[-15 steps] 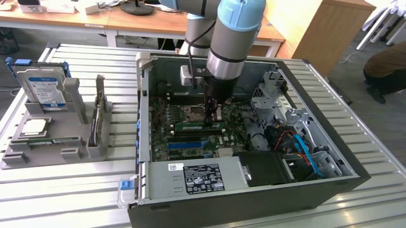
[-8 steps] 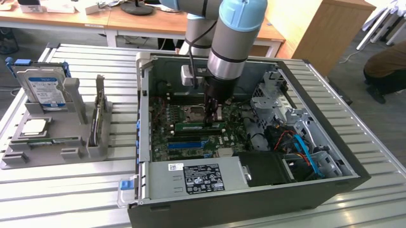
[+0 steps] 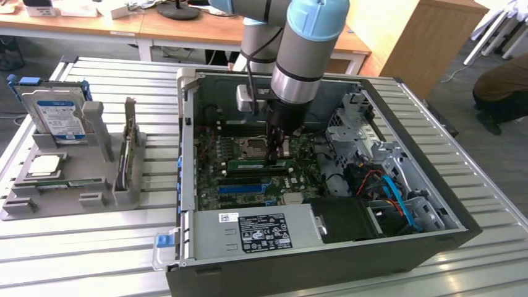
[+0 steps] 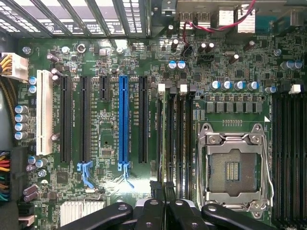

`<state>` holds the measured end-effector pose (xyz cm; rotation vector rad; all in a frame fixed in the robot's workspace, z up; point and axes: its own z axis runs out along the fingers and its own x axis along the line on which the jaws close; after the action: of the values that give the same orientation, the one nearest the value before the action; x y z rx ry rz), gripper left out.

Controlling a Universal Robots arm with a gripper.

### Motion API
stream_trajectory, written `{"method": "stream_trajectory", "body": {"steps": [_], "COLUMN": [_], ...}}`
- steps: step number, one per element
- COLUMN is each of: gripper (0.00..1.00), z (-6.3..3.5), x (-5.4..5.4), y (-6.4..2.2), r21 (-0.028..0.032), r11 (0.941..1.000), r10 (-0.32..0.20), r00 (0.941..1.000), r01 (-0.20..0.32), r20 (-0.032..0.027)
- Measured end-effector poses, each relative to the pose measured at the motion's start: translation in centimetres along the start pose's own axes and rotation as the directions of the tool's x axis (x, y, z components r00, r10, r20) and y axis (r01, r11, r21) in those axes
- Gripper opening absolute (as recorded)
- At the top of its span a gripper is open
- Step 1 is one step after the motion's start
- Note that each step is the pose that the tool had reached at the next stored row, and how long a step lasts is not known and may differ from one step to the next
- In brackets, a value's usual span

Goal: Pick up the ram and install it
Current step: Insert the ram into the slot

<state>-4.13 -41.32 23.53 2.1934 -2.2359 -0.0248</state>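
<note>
We see the gripper (image 4: 162,190) pinched shut on the ram (image 3: 257,164) by its top edge, upright among the memory slots (image 4: 188,139), CPU socket (image 4: 232,165) close beside

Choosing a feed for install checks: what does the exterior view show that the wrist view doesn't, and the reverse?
Exterior: the arm, the whole case, the power supply, a holder on the exterior view's left with a hard drive and a card, and a person at the exterior view's right edge.
Wrist: white slot, blue latches, red cable.
Both: motherboard, CPU socket, blue slot, and the shut end effector down at the ram.
</note>
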Motion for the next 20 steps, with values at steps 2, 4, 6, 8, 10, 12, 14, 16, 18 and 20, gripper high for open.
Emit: {"method": "stream_trajectory", "body": {"steps": [2,4,6,8,10,12,14,16,18,20], "gripper": [0.12,0.12,0.12,0.12,0.12,0.12,0.12,0.12,0.12,0.12], "z": [0.0,0.0,0.0,0.0,0.0,0.0,0.0,0.0,0.0,0.03], "x": [0.0,0.0,0.0,0.0,0.0,0.0,0.0,0.0,0.0,-0.01], "y": [-0.01,-0.02,-0.02,-0.02,-0.02,-0.02,-0.03,-0.04,-0.03,-0.04], "r21": [-0.0002,-0.0002,-0.0001,-0.0002,-0.0002,-0.0002,-0.0004,-0.0006,-0.0006,-0.0006], "r11": [1.0,1.0,1.0,1.0,1.0,1.0,1.0,0.9999,0.9999,0.9999], "r10": [0.0,0.0,0.0,-0.003,-0.005,-0.006,-0.008,-0.011,-0.011,-0.012], "r00": [1.0,1.0,1.0,1.0,1.0,1.0,1.0,0.9999,0.9999,0.9999], "r01": [0.0,0.0,0.0,0.003,0.005,0.006,0.008,0.011,0.011,0.012], "r20": [0.0,0.0,0.0,-0.0001,-0.0002,-0.0002,-0.0002,-0.0002,-0.0003,-0.0002]}}
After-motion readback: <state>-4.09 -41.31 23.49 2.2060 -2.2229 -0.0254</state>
